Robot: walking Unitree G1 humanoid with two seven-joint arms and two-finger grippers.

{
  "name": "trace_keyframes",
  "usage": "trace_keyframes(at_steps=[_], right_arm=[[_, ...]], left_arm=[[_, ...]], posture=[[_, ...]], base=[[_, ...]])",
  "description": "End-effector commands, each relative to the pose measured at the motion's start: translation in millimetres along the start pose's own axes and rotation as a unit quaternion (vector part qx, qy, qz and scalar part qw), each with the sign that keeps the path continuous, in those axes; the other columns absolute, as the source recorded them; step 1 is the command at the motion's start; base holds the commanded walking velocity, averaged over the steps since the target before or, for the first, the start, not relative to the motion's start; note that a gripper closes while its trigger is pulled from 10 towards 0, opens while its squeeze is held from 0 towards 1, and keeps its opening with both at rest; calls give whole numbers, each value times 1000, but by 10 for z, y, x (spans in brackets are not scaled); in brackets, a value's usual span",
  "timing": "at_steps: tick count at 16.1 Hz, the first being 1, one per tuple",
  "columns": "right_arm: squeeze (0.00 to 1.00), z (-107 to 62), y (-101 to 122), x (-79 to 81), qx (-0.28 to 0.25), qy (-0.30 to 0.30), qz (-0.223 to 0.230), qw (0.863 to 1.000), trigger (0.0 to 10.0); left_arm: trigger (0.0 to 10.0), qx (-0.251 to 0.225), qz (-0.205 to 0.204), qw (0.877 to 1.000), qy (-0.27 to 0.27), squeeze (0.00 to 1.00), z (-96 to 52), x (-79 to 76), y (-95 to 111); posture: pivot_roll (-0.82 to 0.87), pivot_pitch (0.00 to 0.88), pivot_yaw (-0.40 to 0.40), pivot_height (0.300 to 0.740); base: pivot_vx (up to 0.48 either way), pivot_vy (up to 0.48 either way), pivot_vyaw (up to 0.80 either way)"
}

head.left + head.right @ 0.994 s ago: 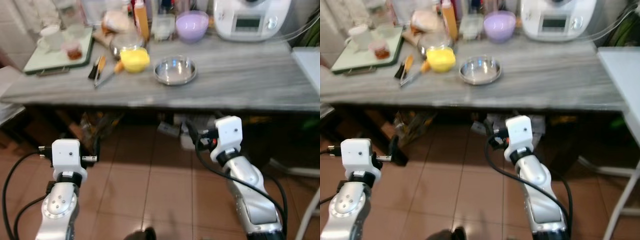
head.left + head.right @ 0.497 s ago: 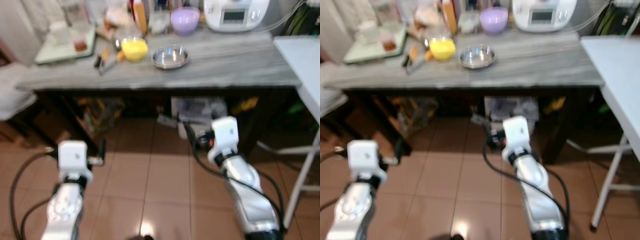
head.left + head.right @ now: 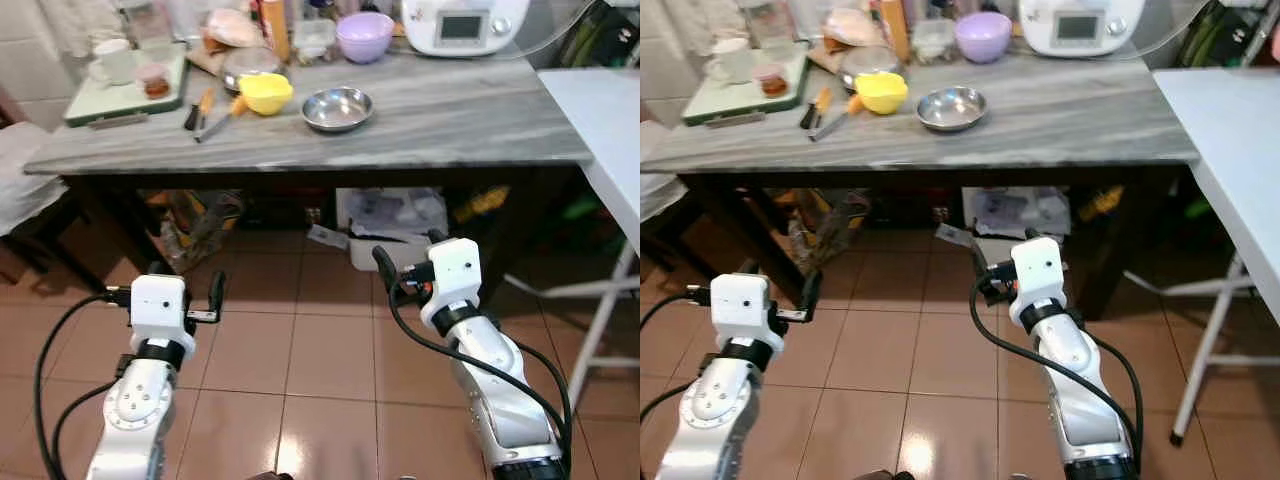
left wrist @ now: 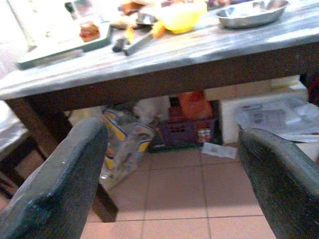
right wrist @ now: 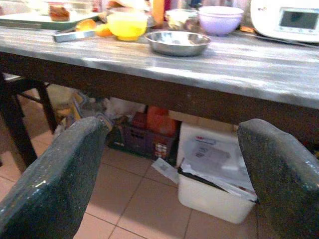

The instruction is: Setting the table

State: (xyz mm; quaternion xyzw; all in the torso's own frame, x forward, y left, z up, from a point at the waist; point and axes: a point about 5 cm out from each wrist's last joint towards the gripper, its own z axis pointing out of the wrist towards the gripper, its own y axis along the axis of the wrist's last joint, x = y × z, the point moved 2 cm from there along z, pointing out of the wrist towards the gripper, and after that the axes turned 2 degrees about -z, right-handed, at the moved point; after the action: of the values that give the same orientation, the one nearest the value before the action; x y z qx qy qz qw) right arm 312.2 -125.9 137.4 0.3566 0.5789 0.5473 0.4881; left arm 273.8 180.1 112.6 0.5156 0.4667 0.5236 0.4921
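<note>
Right now you are at the approach step, standing back from the table (image 3: 480, 110) with nothing in hand. Your left gripper (image 4: 164, 184) and right gripper (image 5: 172, 174) both hang over the tiled floor, a little higher than the tabletop and short of its near edge, jaws spread wide and empty. What you could lay out sits toward the far left of the table: a steel bowl (image 3: 338, 107) near the middle, a yellow bowl (image 3: 266, 92) just left of it, utensils (image 3: 203, 112) beside that, a green tray (image 3: 95, 100) with a cup (image 3: 112, 60) at the far left, and a purple bowl (image 3: 364, 35) at the back. My guess is you next step closer, bring an arm over the tabletop and reach for the steel bowl, the nearest piece.
</note>
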Motion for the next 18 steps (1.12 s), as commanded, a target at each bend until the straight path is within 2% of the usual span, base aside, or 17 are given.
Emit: trace_keyframes(at_steps=[1, 4, 7, 13, 18], right_arm=[[0, 0, 2, -4, 1, -1, 2, 1000, 10000], [0, 10, 31, -6, -4, 2, -3, 1000, 10000], [0, 30, 150, -26, -25, -5, -11, 1000, 10000], [0, 3, 96, -47, -16, -7, -13, 1000, 10000], [0, 19, 113, -57, -19, -8, -14, 1000, 10000]], left_arm=[[10000, 1, -3, 1000, -10, 0, 0, -43, -2], [10000, -2, -13, 1000, -19, 0, -10, -92, 13], [10000, -4, -17, 1000, -17, 0, -16, -78, 17], [10000, -1, -18, 1000, -24, 0, -51, -82, -22], [10000, -5, -25, 999, -34, 0, -11, -112, 8]], posture=[[-140, 129, 99, 740], [-138, 133, 93, 740], [-137, 136, 92, 740], [-144, 141, 93, 740], [-149, 139, 93, 740]], base=[[0, 0, -650], [0, 0, 0], [0, 0, 0], [0, 0, 0], [0, 0, 0]])
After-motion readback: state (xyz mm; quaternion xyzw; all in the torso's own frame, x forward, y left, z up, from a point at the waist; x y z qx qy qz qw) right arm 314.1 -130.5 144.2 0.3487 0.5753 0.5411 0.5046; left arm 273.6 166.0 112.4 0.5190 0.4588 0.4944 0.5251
